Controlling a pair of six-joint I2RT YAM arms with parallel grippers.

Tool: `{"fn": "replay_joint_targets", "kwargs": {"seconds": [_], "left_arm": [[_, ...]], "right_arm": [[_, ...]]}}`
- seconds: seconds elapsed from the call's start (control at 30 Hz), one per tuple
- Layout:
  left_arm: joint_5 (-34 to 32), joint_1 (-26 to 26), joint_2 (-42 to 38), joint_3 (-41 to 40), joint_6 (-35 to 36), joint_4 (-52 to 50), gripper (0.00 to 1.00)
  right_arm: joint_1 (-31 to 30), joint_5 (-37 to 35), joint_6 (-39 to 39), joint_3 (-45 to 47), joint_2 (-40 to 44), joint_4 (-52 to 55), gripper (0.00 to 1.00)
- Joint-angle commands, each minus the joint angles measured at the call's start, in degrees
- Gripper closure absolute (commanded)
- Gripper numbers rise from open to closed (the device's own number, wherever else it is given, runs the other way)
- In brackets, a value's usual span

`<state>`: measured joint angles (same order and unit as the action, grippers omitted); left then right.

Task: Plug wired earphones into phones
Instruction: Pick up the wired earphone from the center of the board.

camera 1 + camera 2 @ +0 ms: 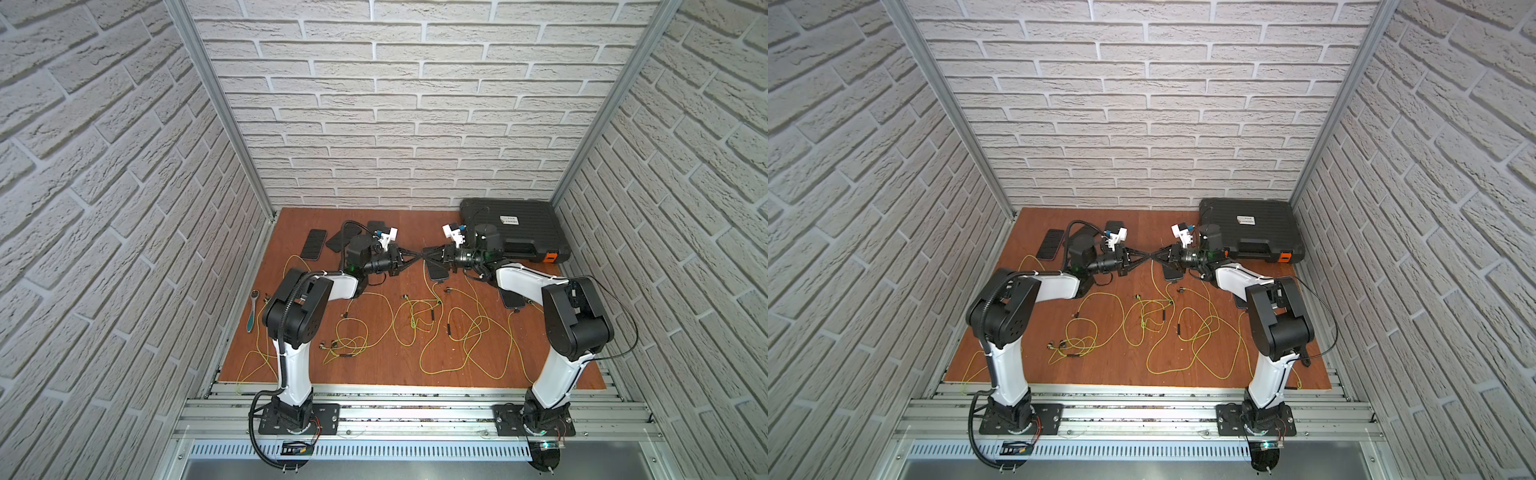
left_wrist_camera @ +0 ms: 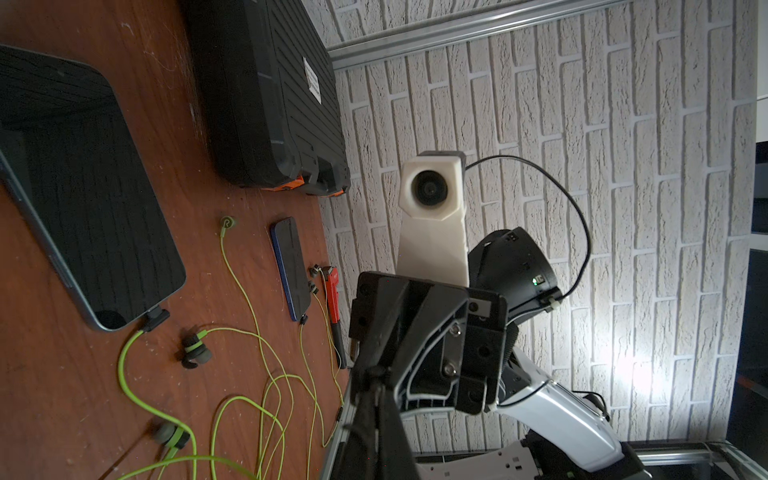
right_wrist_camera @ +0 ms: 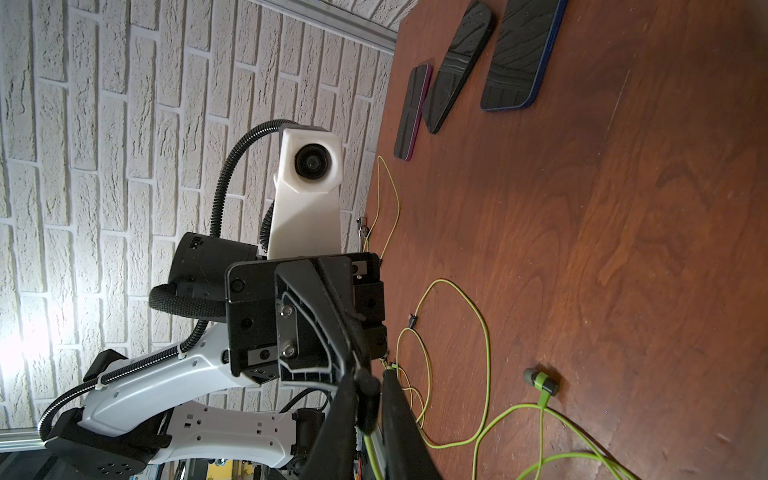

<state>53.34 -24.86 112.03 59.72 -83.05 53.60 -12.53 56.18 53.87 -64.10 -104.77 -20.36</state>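
Left claw (image 1: 418, 255) pinched shut, tip-to-tip w/ right claw (image 1: 425, 252) mid-air, frame centre. Right's fingers nearly together, grip unclear. Earphone cord (image 1: 424, 276) dangles from there. Cord-free phones (image 1: 313, 244) lie upper-left on surface (image 1: 407, 224), long axes roughly up-frame. Left arm's nearer, I'd say.

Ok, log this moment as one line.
left gripper: shut | right gripper: jaws unclear | tip to tip in midair | earphone cord: trails down from tips | smartphone below: earphone plugged in

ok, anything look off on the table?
Ratchet wrench lies at the left edge of the table, not task gear. One earphone cord trails off the front edge. Mid-table, the cords are tangled together.
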Motion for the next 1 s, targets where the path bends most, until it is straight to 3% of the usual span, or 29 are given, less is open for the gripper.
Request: {"fn": "replay_joint_targets", "kwargs": {"seconds": [0.0,0.33,0.5,0.63,0.73,0.83,0.97], "left_arm": [[0.71,-0.58,-0.75,1.01,1.69,3.09,1.0],[0.28,-0.4,-1.25,1.05,3.57,1.03,0.98],[-0.14,2.11,-3.99,2.74,10.59,-10.09,0.74],[-6.5,5.92,-7.78,6.96,22.05,-32.82,0.62],[-15.62,7.98,-9.16,12.46,32.54,-49.95,0.43],[-24.43,8.95,-5.8,23.4,43.46,-68.87,0.23],[-30.98,10.53,3.02,37.07,50.71,-82.25,0.18]], "right_arm": [[-1.18,0.25,0.69,-1.8,-0.96,-1.79,0.86],[-1.45,-0.9,-0.51,-1.95,-0.68,-0.92,0.94],[-0.68,-3.68,-3.65,-1.16,1.63,1.11,0.94],[0.44,-6.0,-6.0,0.64,4.04,3.15,0.94],[0.58,-8.57,-10.41,1.25,6.23,8.81,0.94],[0.47,-12.1,-16.39,1.38,8.69,17.45,0.94],[0.41,-15.66,-21.99,2.67,12.09,25.45,0.94]]}}
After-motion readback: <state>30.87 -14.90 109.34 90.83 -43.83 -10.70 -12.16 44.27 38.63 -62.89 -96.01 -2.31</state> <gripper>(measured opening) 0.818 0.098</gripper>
